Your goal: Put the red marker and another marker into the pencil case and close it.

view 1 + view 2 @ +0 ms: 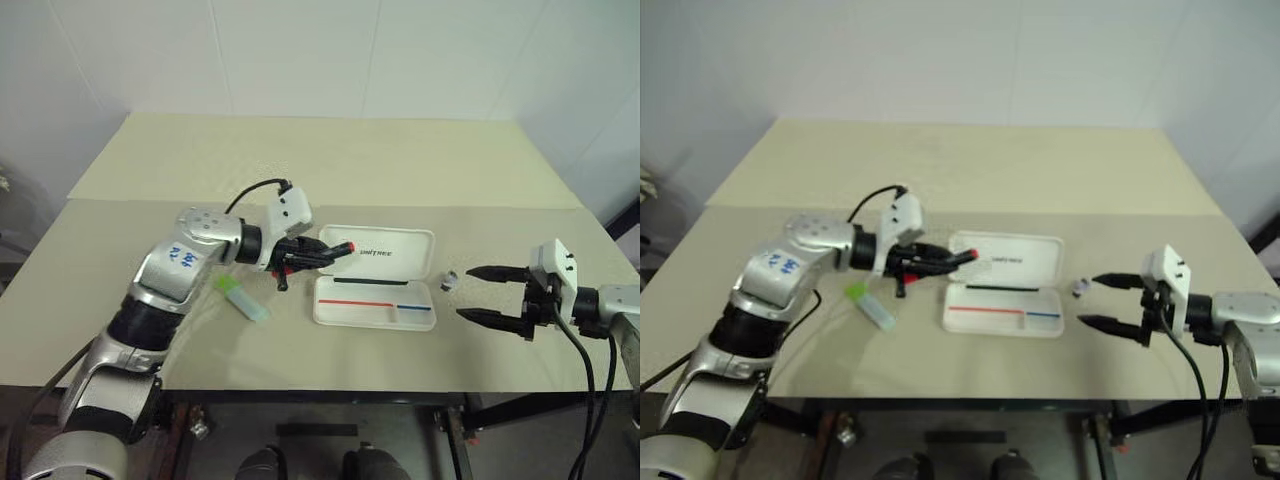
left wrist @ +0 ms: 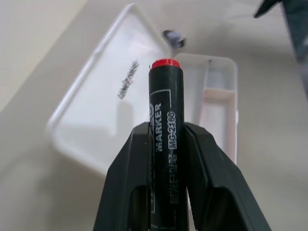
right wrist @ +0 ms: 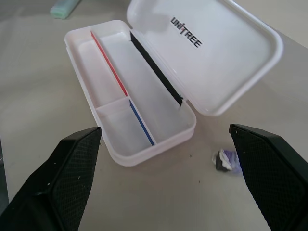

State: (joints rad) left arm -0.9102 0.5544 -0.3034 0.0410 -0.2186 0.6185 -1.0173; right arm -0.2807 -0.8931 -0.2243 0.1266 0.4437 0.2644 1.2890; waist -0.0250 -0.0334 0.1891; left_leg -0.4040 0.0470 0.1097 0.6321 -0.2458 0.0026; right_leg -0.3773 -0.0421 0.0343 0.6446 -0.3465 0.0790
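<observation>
Left gripper (image 1: pixel 312 252) pinching red marker (image 1: pixel 338 248) | red tip toward open pencil case (image 1: pixel 375 300), just beside | right gripper (image 1: pixel 485 294) spread, idle.

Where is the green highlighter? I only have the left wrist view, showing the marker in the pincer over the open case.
Observer: The green highlighter lies on the table on the robot's left of the pencil case, apart from it.
Operator: Is anything already in the case tray?
Observer: From the right wrist view the tray compartments look empty; a black stripe runs along the hinge.
Operator: What is the other arm doing?
Observer: The right pincer is open, on the robot's right of the case, holding nothing.
Operator: Anything near it?
Observer: A small grey and purple object sits on the table between the case and that pincer.
</observation>
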